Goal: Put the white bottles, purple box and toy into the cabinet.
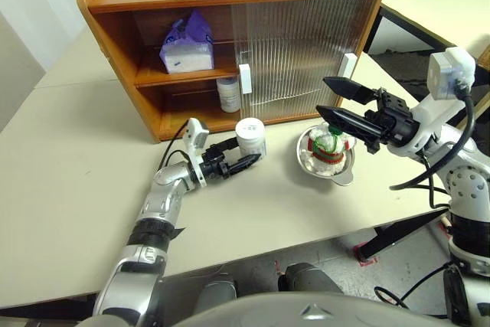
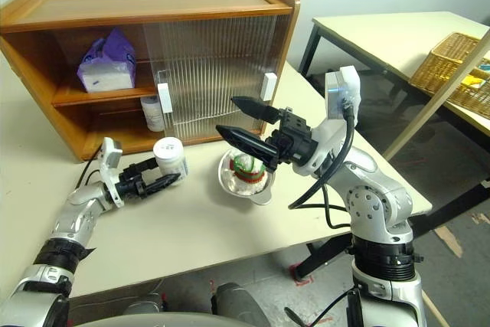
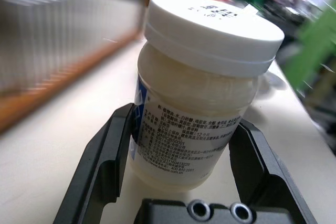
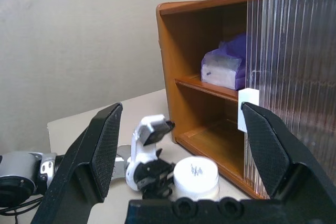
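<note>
The cabinet (image 1: 230, 44) stands at the back of the table (image 1: 69, 158), its left half uncovered and its ribbed doors (image 1: 295, 51) covering the right half. The purple box (image 1: 187, 42) sits on the upper shelf. 1 white bottle (image 1: 228, 93) stands on the lower shelf, just beside the edge of the left door.

The other bottle (image 1: 250, 138) stands upright on the table in front of the cabinet. The left claw (image 1: 237, 160) is level with it, 1 finger on each side of the bottle's lower body; in the left wrist view the fingers (image 3: 102, 166) sit close against the jar, though I cannot tell whether they press it.

The toy (image 1: 331, 143) lies in a metal bowl (image 1: 328, 160) on the table, to the right of that bottle. The right claw (image 1: 337, 103) hangs above the bowl with its 2 fingers spread wide and nothing between them.
</note>
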`<state>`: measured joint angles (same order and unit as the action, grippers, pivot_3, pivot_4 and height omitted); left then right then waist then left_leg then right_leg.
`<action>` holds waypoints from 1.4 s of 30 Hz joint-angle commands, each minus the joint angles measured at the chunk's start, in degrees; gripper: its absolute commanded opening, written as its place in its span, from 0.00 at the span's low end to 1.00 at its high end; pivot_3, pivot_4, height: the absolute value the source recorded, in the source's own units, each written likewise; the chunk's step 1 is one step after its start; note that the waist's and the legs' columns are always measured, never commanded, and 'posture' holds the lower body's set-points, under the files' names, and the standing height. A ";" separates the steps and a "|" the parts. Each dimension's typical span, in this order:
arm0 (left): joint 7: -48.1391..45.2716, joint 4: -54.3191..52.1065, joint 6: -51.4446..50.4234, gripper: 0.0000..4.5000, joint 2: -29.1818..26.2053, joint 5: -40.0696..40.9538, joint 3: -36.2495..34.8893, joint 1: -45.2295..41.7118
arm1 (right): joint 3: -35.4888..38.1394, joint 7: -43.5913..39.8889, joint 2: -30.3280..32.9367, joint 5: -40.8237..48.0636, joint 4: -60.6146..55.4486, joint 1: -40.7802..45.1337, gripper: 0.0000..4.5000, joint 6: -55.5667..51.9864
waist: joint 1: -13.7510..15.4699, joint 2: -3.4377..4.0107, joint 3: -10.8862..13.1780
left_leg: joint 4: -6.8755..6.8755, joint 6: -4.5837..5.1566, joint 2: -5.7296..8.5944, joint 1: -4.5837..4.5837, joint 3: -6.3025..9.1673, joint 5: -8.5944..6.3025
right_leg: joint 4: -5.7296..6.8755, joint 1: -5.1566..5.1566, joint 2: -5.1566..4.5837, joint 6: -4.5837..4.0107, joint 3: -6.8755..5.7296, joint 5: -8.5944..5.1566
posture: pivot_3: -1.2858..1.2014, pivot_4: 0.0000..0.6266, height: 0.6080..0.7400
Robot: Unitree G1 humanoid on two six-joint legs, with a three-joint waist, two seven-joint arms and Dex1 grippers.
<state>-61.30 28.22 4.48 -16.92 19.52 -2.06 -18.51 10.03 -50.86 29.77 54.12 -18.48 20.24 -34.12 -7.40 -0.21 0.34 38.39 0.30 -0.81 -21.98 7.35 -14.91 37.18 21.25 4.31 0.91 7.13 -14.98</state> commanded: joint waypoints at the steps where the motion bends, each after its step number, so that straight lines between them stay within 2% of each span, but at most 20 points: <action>1: 6.34 -3.77 -1.27 0.68 0.27 0.25 -2.39 0.76 | -0.42 -0.60 -0.28 0.22 0.45 0.44 1.00 -0.09 | 0.00 0.00 0.00 | 0.00 0.00 0.06 0.00 -0.02 0.00 | 0.00 0.00 -0.04 0.02 0.02 -0.01 | 0.44 0.00 1.00; 9: 22.44 0.50 -1.13 0.68 -0.47 -1.00 -8.33 -2.99 | -0.88 -1.30 -0.71 -0.19 1.14 1.04 1.00 0.00 | 0.54 -0.02 0.01 | 0.05 0.00 0.19 0.04 -0.03 0.06 | 0.00 -0.06 -0.19 0.04 0.07 -0.01 | 0.45 0.00 1.00; 23: 33.53 11.80 2.44 0.68 -1.65 -5.11 -9.80 -9.62 | -0.74 -1.34 -1.03 -0.43 0.70 0.73 1.00 0.16 | 1.17 -0.05 0.03 | 0.11 0.02 0.26 0.12 -0.03 0.08 | 0.00 -0.18 -0.20 0.09 0.06 0.06 | 0.45 0.00 1.00; 33: 46.50 24.06 7.06 0.68 1.57 -8.15 -10.77 -17.51 | -0.57 -1.30 -0.83 -0.47 0.70 0.73 1.00 0.03 | 1.20 -0.09 0.06 | 0.41 0.03 0.35 0.14 -0.02 0.09 | -0.01 -0.37 -0.21 0.22 0.06 0.14 | 0.45 0.00 1.00; 42: 52.20 31.03 10.01 0.68 4.64 -10.25 -10.55 -22.28 | -0.28 -0.89 -0.55 -0.20 0.17 0.49 1.00 -0.29 | 1.10 -0.15 0.10 | 0.43 0.07 0.42 0.15 -0.04 0.11 | -0.02 -0.40 -0.21 0.27 0.04 0.15 | 0.44 0.00 1.00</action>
<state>-10.27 57.80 13.15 -12.64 10.26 -12.62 -39.33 9.79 -52.05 28.83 53.98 -17.58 20.99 -34.12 -6.30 -0.37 0.43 38.82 0.38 -0.39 -21.83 7.31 -14.80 37.16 20.84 4.10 1.18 7.16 -14.84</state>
